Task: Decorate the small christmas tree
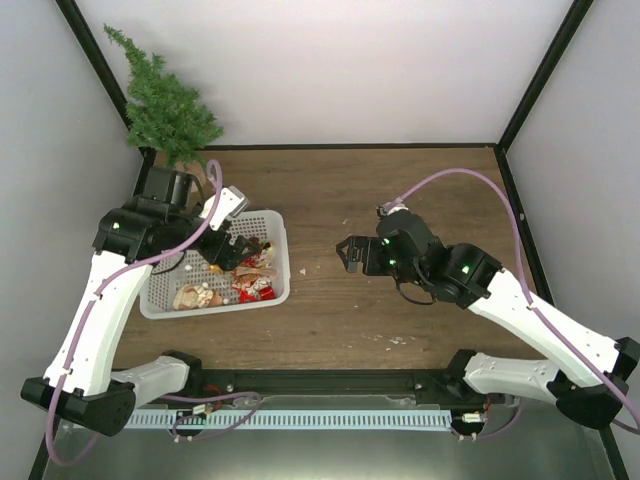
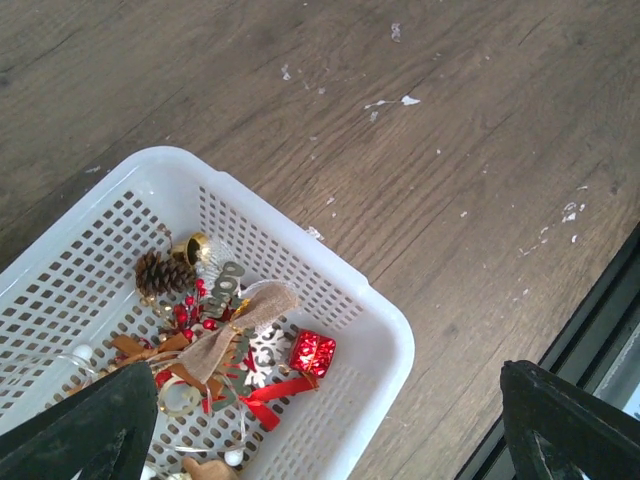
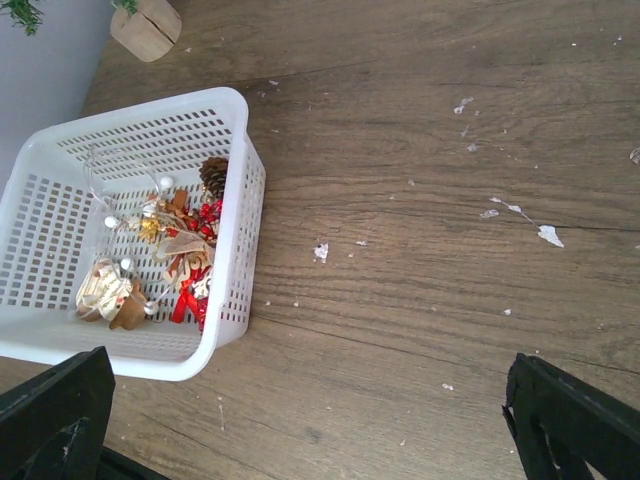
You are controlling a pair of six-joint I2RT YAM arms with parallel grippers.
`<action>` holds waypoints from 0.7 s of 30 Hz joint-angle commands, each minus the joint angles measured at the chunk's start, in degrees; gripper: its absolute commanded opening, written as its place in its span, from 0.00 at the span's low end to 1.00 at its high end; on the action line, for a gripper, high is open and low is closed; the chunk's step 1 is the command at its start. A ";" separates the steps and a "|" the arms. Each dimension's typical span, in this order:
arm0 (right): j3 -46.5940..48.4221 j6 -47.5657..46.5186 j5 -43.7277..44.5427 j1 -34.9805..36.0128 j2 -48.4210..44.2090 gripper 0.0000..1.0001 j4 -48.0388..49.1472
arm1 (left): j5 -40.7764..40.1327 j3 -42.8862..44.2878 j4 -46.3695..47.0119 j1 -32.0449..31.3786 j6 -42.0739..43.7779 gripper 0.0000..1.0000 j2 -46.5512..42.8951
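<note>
The small christmas tree (image 1: 165, 105) stands at the far left corner of the table, bare green; its tan wooden base (image 3: 147, 25) shows in the right wrist view. A white basket (image 1: 283, 250) on the left holds ornaments: a red gift box (image 2: 313, 352), a pinecone (image 2: 162, 272), a burlap bow (image 2: 235, 330) and a gold bell (image 2: 192, 247). My left gripper (image 1: 222, 250) hovers over the basket's right part, open and empty (image 2: 328, 400). To the right of the basket, my right gripper (image 1: 345, 253) hangs open above bare wood (image 3: 310, 400), holding nothing.
White flecks (image 3: 545, 235) lie scattered on the wooden table (image 1: 400, 190). Grey walls and black frame posts (image 1: 535, 75) close in the back and sides. A black rail (image 1: 330, 380) runs along the near edge between the arm bases.
</note>
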 commanded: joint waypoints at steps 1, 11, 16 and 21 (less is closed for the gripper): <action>-0.16 -0.28 0.32 0.42 -0.77 1.00 1.05 | 2.00 -0.24 0.49 0.31 -0.54 0.94 -0.74; 5.48 -4.19 1.78 0.50 4.08 1.00 -3.97 | -3.48 0.01 2.64 3.01 -1.46 0.95 -0.86; 5.91 -7.86 -2.53 0.51 4.65 1.00 0.21 | -13.22 -0.60 5.12 6.98 -0.81 0.95 -1.45; 8.29 -9.36 -6.82 0.51 9.77 0.98 1.08 | -13.23 -3.82 5.51 17.85 -0.09 0.90 -1.97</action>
